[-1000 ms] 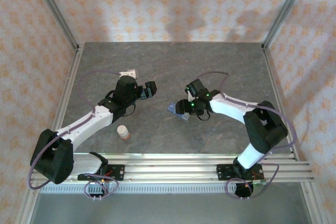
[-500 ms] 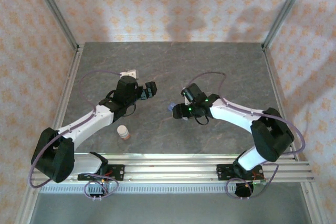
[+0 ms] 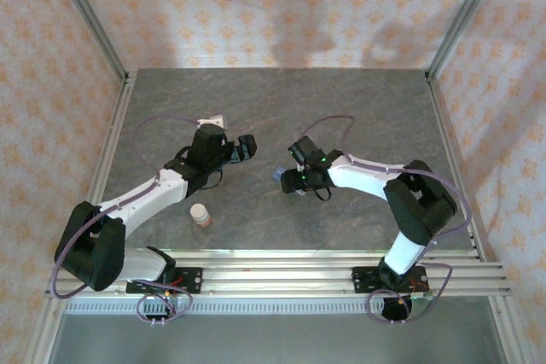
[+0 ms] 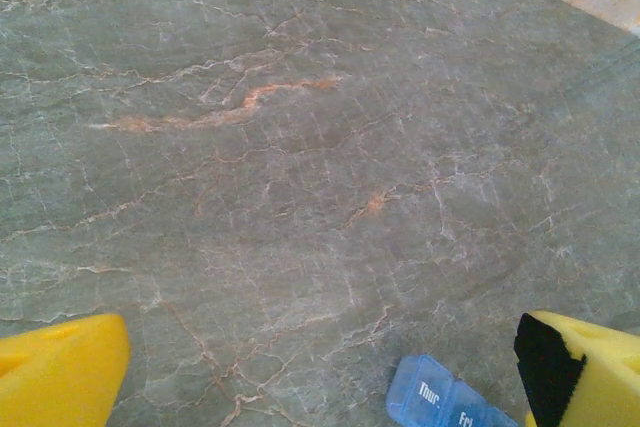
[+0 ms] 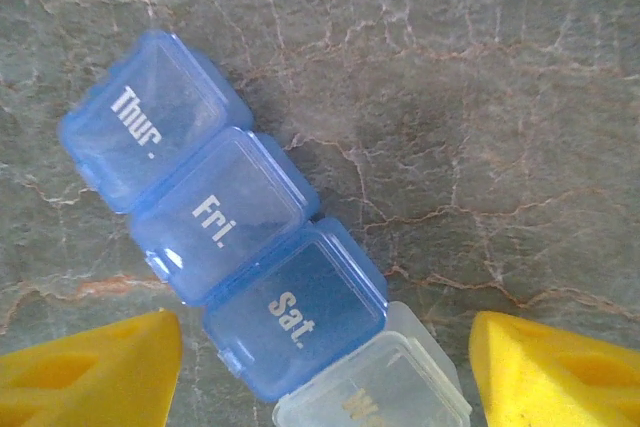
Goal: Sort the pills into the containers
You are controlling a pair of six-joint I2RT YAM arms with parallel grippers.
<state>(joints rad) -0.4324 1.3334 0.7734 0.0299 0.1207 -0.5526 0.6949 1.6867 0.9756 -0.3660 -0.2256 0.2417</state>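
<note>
We see the translucent light-blue plastic pill box (image 5: 220,247), a strip of joined square compartments, 3 of them marked Thur., Fri. and Sat., lying flat on the grey marbled worktop (image 5: 480,97). A clear, colourless compartment (image 5: 375,392) adjoins its Sat. end. The right gripper (image 5: 325,352) hangs open over that end, 1 yellow finger on each side of the pill box. The left gripper (image 4: 320,377) stands wide open left of the pill box, holding nothing. An orange-brown, white-capped bottle (image 3: 200,214) stands upright, nearer the arm bases than the pill box.
</note>
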